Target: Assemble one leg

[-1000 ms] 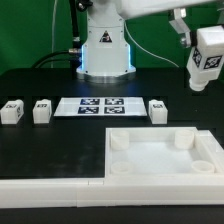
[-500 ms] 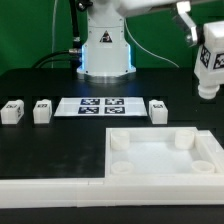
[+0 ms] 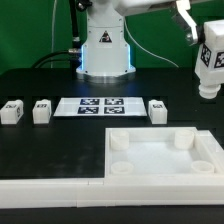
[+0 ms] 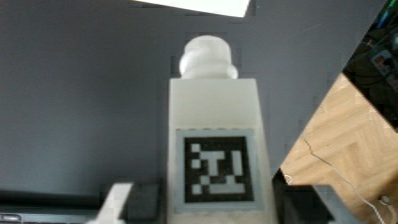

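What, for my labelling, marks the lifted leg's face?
Black-and-white square tag on white plastic leg; wrist view.

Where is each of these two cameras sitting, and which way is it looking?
Exterior view: off the arm, facing the robot's base across the table; shows base, arm and gripper holding the leg.
Wrist view: on the wrist, looking along the held leg towards the table; the gripper fingers show at the bottom edge.
Shared: the held leg and the gripper.

We see the leg as smooth, matt white plastic bearing a crisp printed black-and-white tag, the large panel as similar white plastic with a faint sheen, the table as matt black, and the marker board as flat matt white.
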